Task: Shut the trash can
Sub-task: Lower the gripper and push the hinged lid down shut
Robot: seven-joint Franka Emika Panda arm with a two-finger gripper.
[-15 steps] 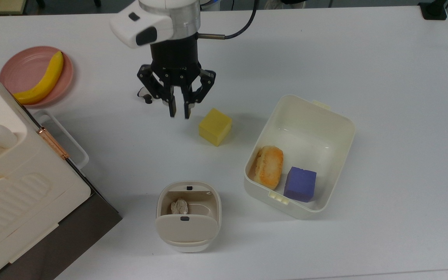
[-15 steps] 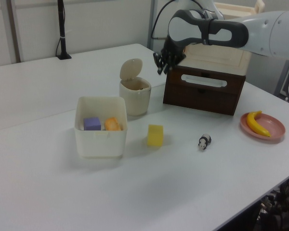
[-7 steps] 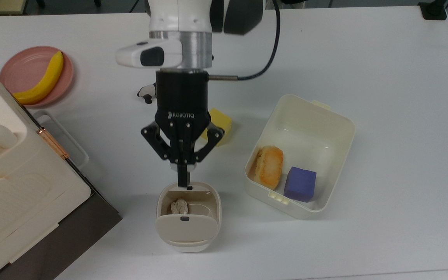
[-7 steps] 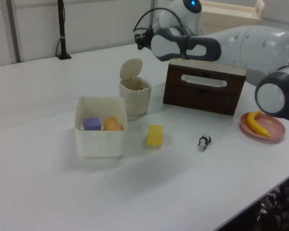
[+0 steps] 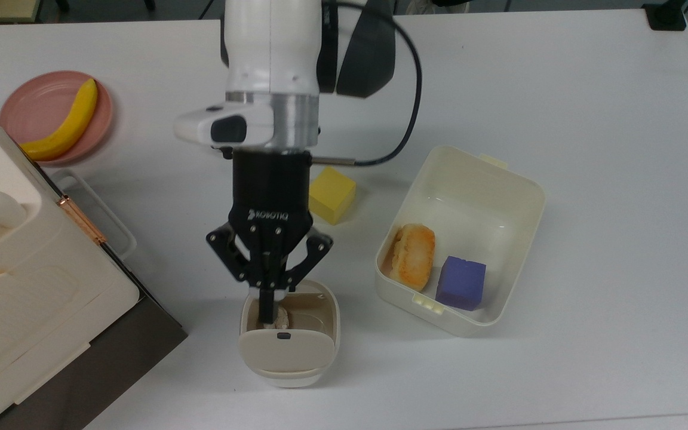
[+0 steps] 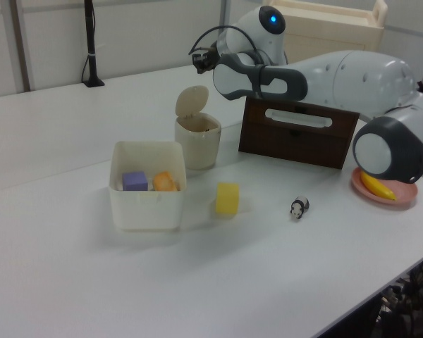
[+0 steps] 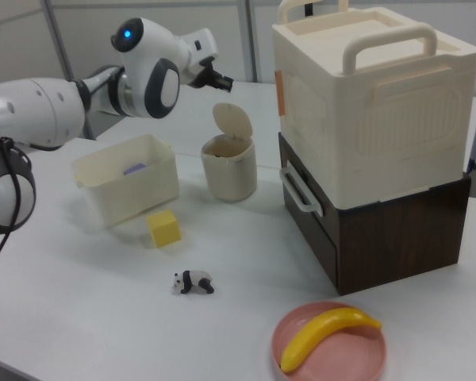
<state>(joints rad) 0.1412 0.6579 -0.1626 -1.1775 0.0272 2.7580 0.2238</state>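
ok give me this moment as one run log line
task: close trash can | gripper: shut, above the open bin | trash can: lid upright, open | contact with lid: cannot tell | step: lid not yet closed

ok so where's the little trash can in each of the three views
Top view: trash can at bottom centre, lid up, under the pincer.
Left view: trash can above centre, behind the yellow block.
Right view: trash can at centre.
Shared landmark: the yellow block, also in the top view and right view.

My top view looks straight down on the trash can (image 5: 289,334). My left and right views face it at a slant from neighbouring counter (image 6: 92,282) sides; all share it.
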